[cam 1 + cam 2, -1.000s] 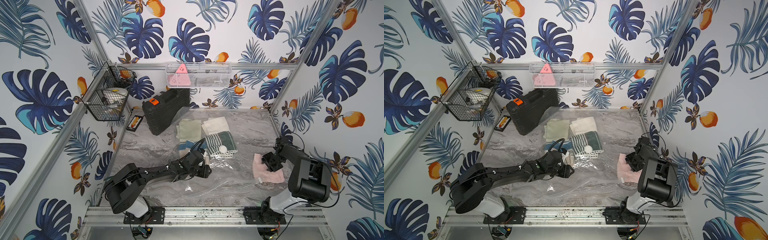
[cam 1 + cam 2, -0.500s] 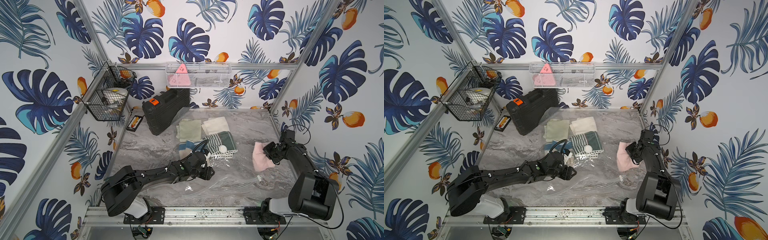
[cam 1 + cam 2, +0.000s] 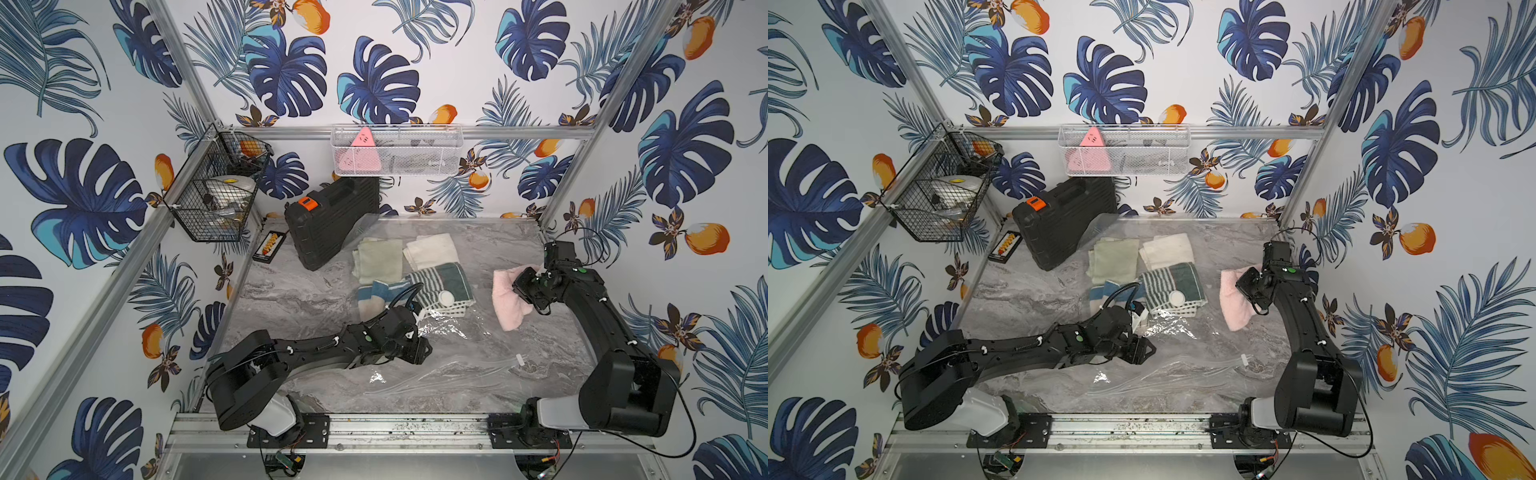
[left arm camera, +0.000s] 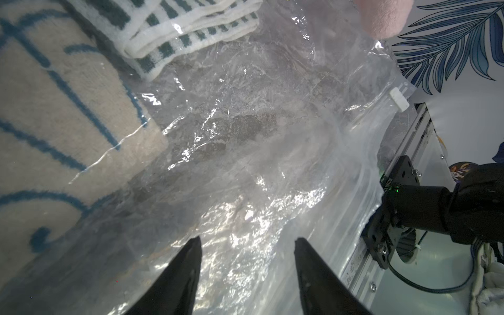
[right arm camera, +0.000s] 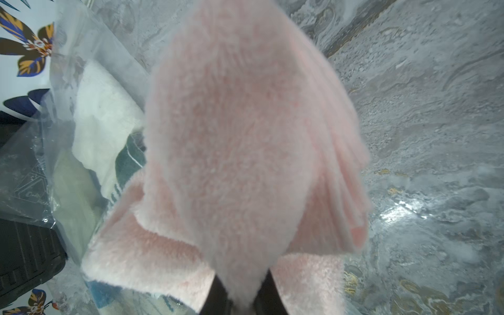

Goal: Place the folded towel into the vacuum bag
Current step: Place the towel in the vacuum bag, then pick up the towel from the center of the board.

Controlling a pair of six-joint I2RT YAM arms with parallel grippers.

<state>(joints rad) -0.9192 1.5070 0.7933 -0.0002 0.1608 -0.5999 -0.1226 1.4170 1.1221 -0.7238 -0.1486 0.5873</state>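
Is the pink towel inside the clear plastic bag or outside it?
Outside. The pink towel hangs bunched from the shut right gripper, above the vacuum bag rather than under its plastic.

A grey marble-patterned tabletop (image 3: 291, 299) fills the floor of the cell. Over its middle and right part lies the vacuum bag (image 3: 453, 332), clear and crinkled, stretching from the far edge towards the near edge. Its round white valve (image 3: 446, 296) faces up, and a small white zip clip (image 3: 520, 359) sits at the near right end. At the far left a black hard case (image 3: 332, 220) rests tilted, with the bag's far left edge against it. Just left of the case, by the left wall, lies a small black tray of coloured beads (image 3: 270, 246).
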